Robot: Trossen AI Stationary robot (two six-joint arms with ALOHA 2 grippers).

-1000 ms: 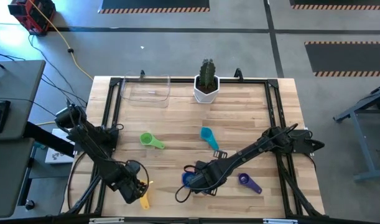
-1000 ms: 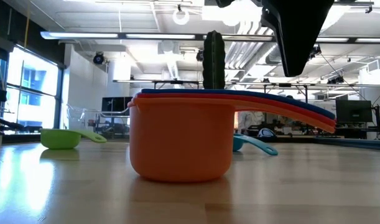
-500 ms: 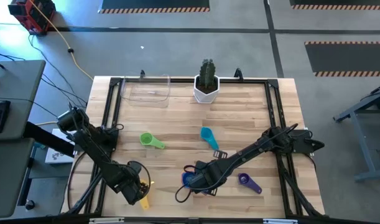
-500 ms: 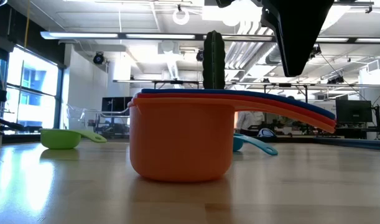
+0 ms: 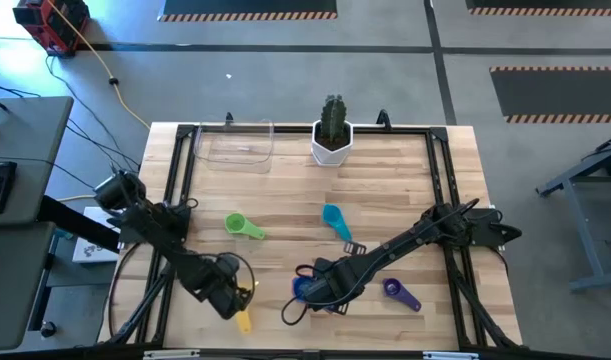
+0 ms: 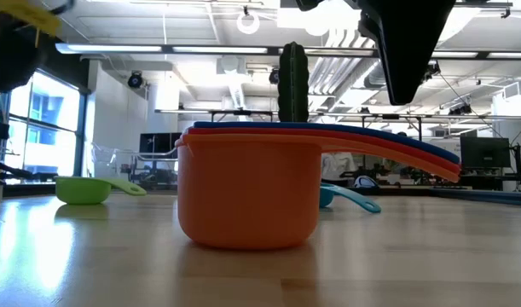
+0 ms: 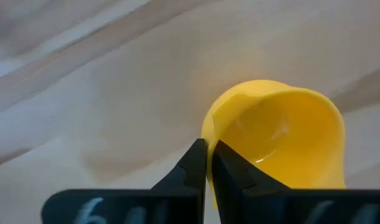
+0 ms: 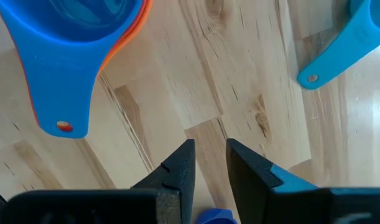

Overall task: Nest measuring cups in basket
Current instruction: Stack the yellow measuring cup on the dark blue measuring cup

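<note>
the left gripper (image 7: pixel 207 163) is pinching the rim of the yellow cup (image 7: pixel 283 140) between fingers closed almost together, and that cup is riding off the wood near the table's (image 5: pixel 405 180) front left, its handle trailing toward the front edge in the high view (image 5: pixel 244 318). over on the right, the right gripper (image 8: pixel 207 163) is hovering with its fingers a narrow gap apart and nothing between them, bare planks showing through.

the stack is sitting just beside it: the blue cup (image 8: pixel 71 37) on top, the orange cup (image 6: pixel 247 192) at the bottom, a red edge sandwiched between, all three handles lying together and sweeping out the same way. the teal cup (image 5: pixel 334 220) is lying mid-table with its handle running toward the front right. the green cup (image 5: pixel 242 226) is pointing its handle the same way. the purple cup (image 5: pixel 398 292) is near the front right.

the basket (image 5: pixel 235 145) is waiting at the back left corner, beside the cactus pot (image 5: pixel 332 135). no readable writing anywhere.
</note>
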